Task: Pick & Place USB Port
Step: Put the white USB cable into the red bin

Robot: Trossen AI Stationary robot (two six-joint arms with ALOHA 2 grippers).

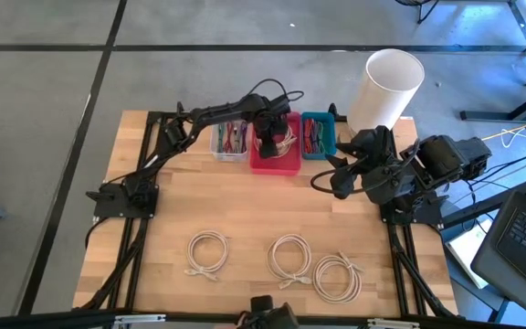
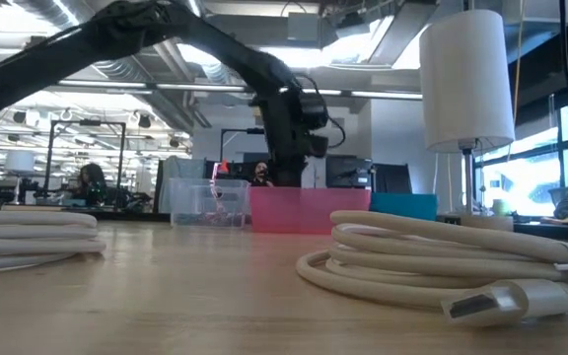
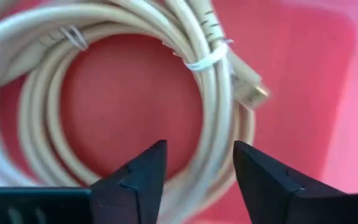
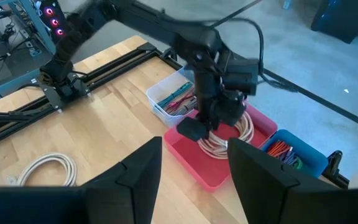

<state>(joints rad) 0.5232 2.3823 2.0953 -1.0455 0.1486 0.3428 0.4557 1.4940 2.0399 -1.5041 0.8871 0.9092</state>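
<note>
A cream USB cable coil, tied with white twist ties, lies flat on the floor of the pink bin at the table's far edge. My left gripper is open and reaches down into that bin, its fingers standing either side of the coil's strands. Three more cream coils lie flat on the near part of the table. My right gripper is open and hovers over the table's right side, holding nothing. My left gripper comes from above, pointing down, with its open fingers straddling a stretch of the coil's strands. I cannot tell whether the fingertips touch the cable. The coil rests on the bin floor.
A clear bin and a blue bin, both holding coloured cables, flank the pink bin. A tall white cylinder stands at the far right corner. Bare wood lies between the bins and the near coils. A laptop sits off the table's right.
</note>
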